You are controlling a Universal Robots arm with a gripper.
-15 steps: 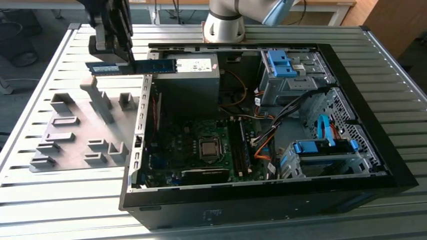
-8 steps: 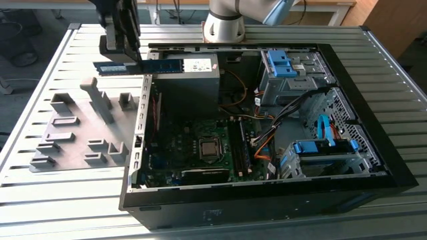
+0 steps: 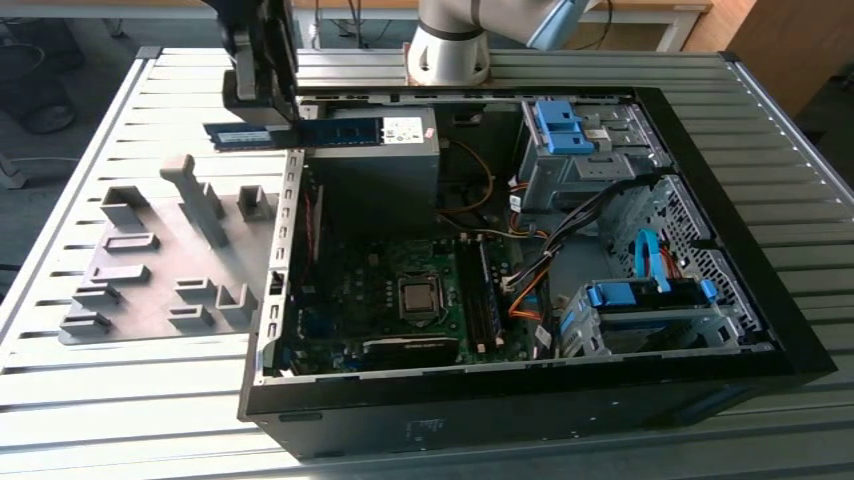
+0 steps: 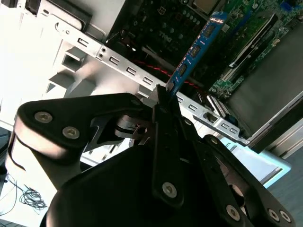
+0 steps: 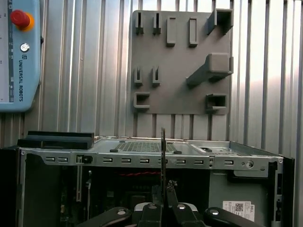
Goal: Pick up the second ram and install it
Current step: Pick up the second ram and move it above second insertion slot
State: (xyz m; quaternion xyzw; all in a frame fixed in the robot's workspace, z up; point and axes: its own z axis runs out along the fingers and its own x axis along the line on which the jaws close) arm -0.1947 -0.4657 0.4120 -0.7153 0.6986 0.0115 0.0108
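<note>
While clamped on the second ram, gripper above the open computer case, labels unreadable.

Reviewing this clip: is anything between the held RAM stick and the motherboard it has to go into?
The gripper is shut on the second ram, holding it over the case's side wall. That wall's rim lies under the stick's near part; beyond it the motherboard lies open, with nothing visible above its slots.

The bench is ribbed, dull-shining metal. The holder plate looks like matt grey plastic. The claw is smooth, faintly glossy black. The case rim is bare perforated metal.
</note>
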